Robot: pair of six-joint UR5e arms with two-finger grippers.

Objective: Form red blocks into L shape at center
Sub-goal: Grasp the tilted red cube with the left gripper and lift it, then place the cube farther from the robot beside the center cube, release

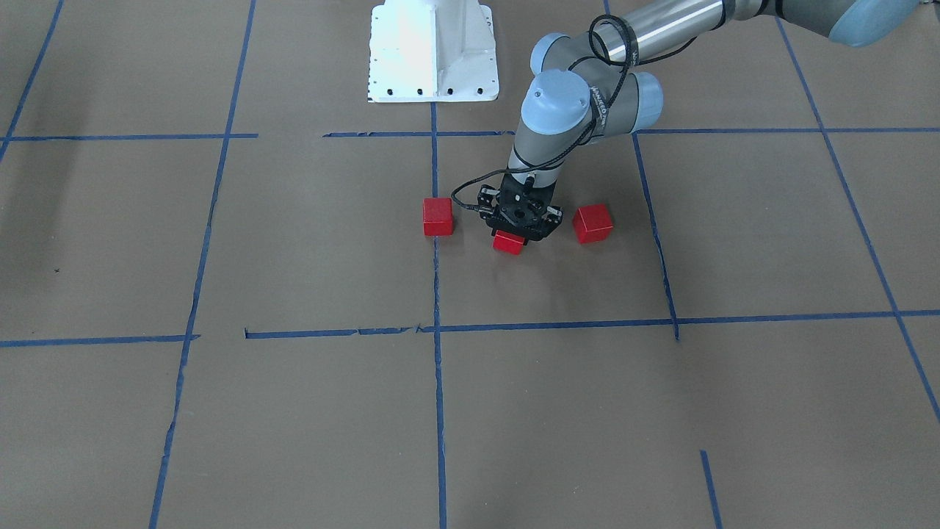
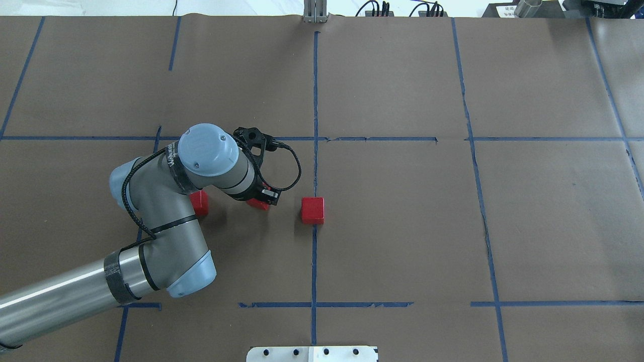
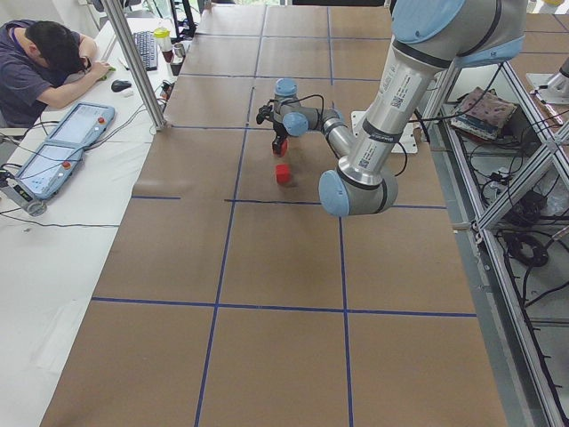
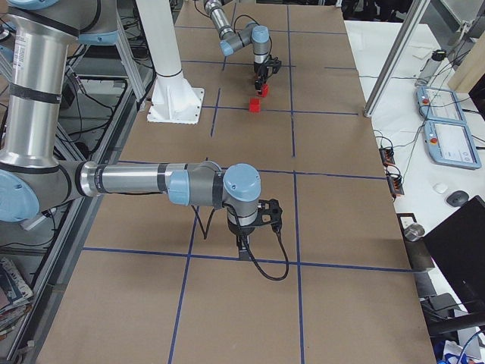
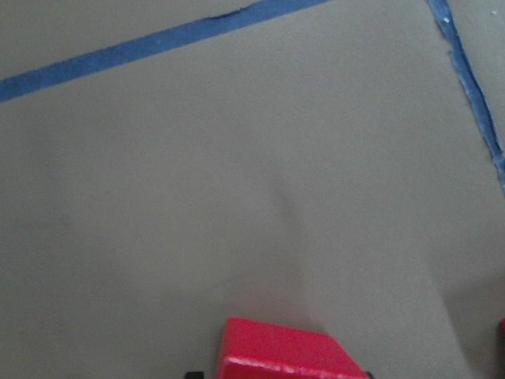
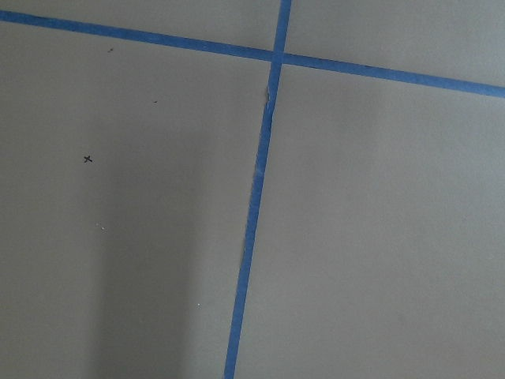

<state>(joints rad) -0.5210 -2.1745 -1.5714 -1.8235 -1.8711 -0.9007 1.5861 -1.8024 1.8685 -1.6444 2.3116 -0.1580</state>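
Observation:
Three red blocks lie in a row near the center (image 2: 352, 221) of the brown paper. One red block (image 2: 312, 209) (image 1: 438, 217) sits on the blue tape line. Another (image 2: 199, 202) (image 1: 593, 223) is half hidden under the left arm in the overhead view. The middle block (image 1: 508, 242) (image 5: 288, 351) sits between the fingers of my left gripper (image 1: 518, 229), which points down and is closing on it. My right gripper (image 4: 244, 244) hangs low over bare paper far from the blocks, and I cannot tell whether it is open or shut.
The white robot base (image 1: 433, 51) stands behind the blocks. Blue tape lines (image 6: 256, 197) cross the brown paper. A person (image 3: 44, 62) leans on a side desk with a keyboard and pendants beyond the table's far edge.

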